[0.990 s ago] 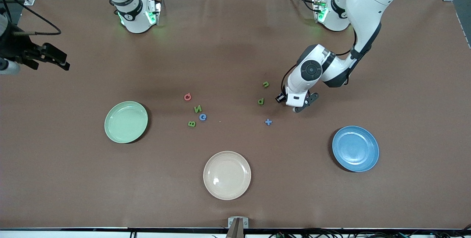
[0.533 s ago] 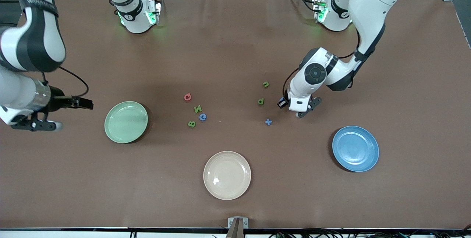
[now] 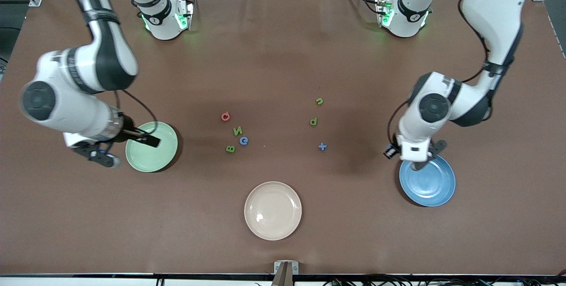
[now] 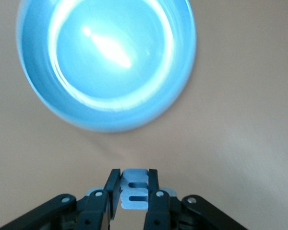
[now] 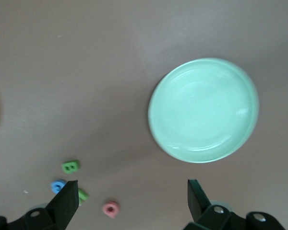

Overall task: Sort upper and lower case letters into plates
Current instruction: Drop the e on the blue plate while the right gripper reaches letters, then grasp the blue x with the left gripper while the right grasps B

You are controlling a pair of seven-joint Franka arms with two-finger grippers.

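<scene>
The left gripper [image 4: 134,194] pinches a pale blue letter [image 4: 134,190] just short of the blue plate's [image 3: 435,186] rim, likely to drop it on the plate. The right gripper [image 5: 132,194] hangs spread over the green plate [image 3: 150,155]; seven letters lie mid-table.

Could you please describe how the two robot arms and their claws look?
Both arms have glossy white shells with black joint bands and round dark grey caps. Black cables run along them, and green lights glow at the bases. The left claw and right claw have slim black fingers on black brackets.
</scene>
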